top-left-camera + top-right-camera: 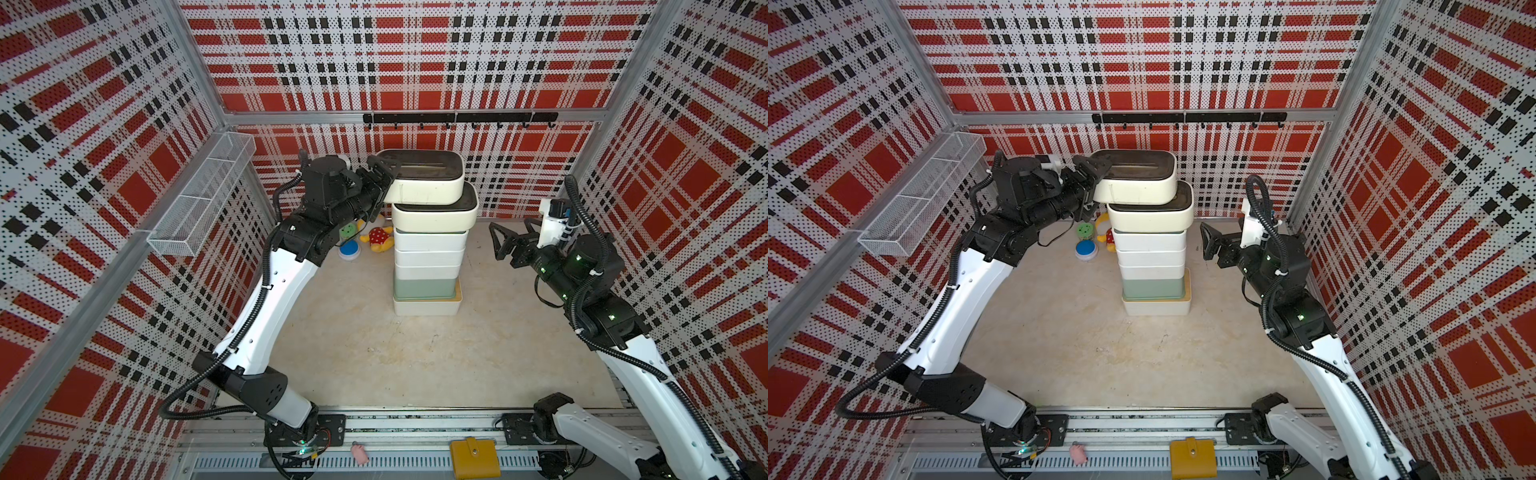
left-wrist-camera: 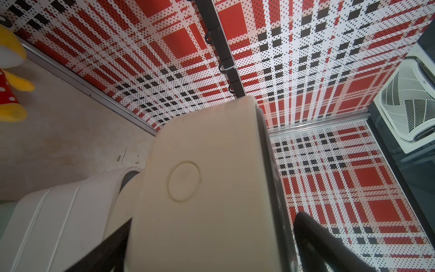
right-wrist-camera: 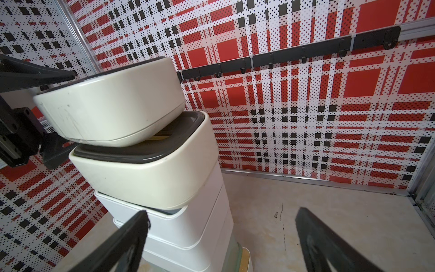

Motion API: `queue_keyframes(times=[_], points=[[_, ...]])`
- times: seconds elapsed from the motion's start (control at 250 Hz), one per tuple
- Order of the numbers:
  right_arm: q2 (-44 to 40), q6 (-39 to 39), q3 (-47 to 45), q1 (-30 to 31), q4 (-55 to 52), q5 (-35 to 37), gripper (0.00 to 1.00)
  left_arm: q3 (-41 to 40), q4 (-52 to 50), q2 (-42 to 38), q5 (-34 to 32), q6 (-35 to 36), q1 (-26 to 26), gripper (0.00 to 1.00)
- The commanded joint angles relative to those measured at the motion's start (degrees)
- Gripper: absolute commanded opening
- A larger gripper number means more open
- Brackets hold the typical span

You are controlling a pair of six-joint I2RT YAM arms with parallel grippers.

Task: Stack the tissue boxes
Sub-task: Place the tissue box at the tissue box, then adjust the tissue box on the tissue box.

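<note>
In both top views the tissue boxes form one tall stack mid-floor: a white box with a bamboo lid at the bottom, a pale-green one, white ones, then a cream box with a grey lid. The top cream box rests on that lid, shifted toward the left arm and slightly tilted. My left gripper is open and straddles its overhanging end, with a gap showing at one finger. My right gripper hangs open and empty right of the stack.
A yellow and red plush toy, a blue disc and a green disc lie behind the left arm. A wire basket hangs on the left wall, a hook rail on the back wall. A yellow wallet lies on the front rail.
</note>
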Motion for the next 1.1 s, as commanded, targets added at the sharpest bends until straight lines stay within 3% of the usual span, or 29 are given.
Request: queue_keyframes(times=[0.0, 1.096], points=[[0.3, 0.2, -0.2, -0.3, 3.1, -0.4, 1.00, 2.1, -0.4, 0.5, 0.4, 1.1, 0.4, 0.99], [1.7, 2.8, 2.9, -0.3, 2.5, -3.0, 1.00, -3.8, 2.2, -5.2, 4.5, 2.8, 4.9, 0.99]])
